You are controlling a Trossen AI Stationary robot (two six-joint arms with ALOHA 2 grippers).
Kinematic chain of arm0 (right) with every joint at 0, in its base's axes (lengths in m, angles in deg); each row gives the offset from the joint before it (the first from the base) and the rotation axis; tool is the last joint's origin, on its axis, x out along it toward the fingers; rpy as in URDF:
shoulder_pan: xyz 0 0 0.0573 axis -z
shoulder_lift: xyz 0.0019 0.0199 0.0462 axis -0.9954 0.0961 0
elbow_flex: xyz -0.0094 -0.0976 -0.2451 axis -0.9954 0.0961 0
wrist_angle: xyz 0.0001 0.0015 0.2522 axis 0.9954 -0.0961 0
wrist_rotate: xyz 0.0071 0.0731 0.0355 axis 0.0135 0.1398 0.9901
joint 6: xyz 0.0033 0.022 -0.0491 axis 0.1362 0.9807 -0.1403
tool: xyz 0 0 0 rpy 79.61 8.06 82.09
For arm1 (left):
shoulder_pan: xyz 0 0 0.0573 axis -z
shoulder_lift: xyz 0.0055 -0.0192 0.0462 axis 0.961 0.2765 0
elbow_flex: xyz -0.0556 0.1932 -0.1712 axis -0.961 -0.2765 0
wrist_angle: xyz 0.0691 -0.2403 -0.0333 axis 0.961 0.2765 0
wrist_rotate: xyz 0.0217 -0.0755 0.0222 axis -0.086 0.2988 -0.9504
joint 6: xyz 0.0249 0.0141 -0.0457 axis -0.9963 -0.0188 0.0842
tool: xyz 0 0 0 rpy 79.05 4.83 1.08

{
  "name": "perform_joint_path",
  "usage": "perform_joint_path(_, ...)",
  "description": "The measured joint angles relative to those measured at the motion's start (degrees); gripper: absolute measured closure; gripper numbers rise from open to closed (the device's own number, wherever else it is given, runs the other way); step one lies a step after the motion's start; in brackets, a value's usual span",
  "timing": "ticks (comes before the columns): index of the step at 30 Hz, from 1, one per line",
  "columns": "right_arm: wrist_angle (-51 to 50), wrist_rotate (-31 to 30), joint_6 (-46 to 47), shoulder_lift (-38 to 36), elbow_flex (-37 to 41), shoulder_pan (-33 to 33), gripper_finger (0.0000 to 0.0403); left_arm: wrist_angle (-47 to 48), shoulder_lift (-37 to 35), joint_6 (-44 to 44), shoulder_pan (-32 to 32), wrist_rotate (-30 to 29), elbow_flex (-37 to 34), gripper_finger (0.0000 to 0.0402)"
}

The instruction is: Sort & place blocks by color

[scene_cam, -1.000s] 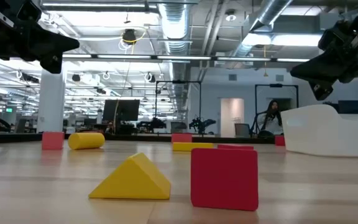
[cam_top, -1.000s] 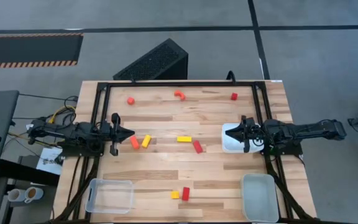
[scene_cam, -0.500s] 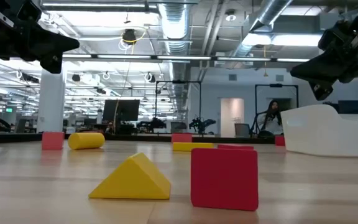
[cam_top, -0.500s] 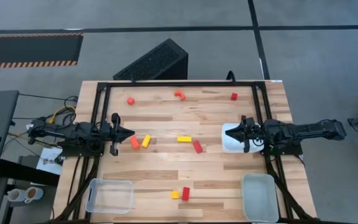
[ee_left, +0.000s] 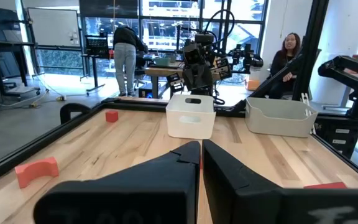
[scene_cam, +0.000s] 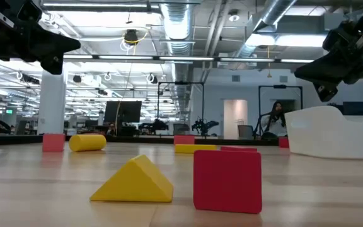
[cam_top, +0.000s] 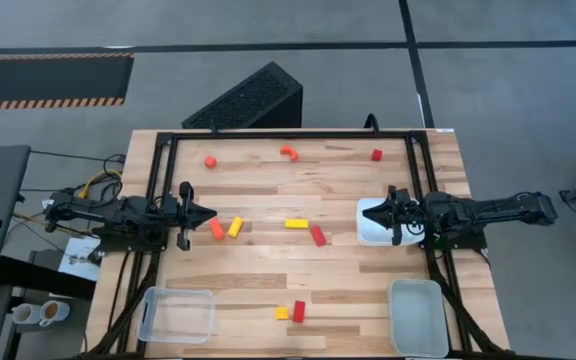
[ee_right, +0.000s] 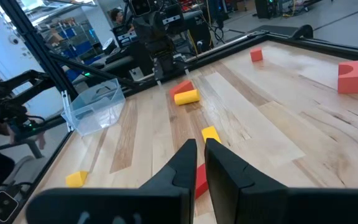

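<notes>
1. The white rectangular bin (cam_top: pixel 372 222) sits toward the right edge of the wooden table (cam_top: pixel 258 270). A clear plastic tray (cam_top: pixel 177 314) lies at the near left corner and a grey opaque tray (cam_top: pixel 418 317) at the near right, below the bin.
2. West of the white bin, across mid-table, lie a red bar (cam_top: pixel 317 235), a yellow bar (cam_top: pixel 296 223), a yellow cylinder (cam_top: pixel 235 227) and an orange block (cam_top: pixel 216 229).
3. Between the two trays a yellow wedge (cam_top: pixel 281 313) stands just beside a red block (cam_top: pixel 299 311); they fill the foreground of the low view and hide part of the table behind.
4. Along the far edge, beyond the bin, sit a red cube (cam_top: pixel 376 154), an orange arch (cam_top: pixel 289 152) and a small red block (cam_top: pixel 210 161).
5. Nothing differs from a second ago: every block and both arms match.
6. The left gripper (cam_top: pixel 205 213) hovers just beside the orange block, fingers pressed together, empty.
7. The right gripper (cam_top: pixel 383 220) hangs over the white bin, stretched level and pointing inward, fingers nearly closed on nothing.
</notes>
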State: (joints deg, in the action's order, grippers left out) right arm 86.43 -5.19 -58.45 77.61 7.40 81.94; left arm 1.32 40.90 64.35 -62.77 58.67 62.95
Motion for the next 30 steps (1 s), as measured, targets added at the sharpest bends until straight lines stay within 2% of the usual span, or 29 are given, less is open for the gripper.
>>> perform_joint_path(20, 0.0, 0.0, 0.0, 0.0, 0.0, 0.0, 0.0346, 0.0, 0.0, 0.0, 0.0, 0.0, 0.0, 0.0397)
perform_joint_path(30, 0.0, 0.0, 0.0, 0.0, 0.0, 0.0, 0.0346, 0.0, 0.0, 5.1, 0.0, 0.0, 0.0, 0.0397)
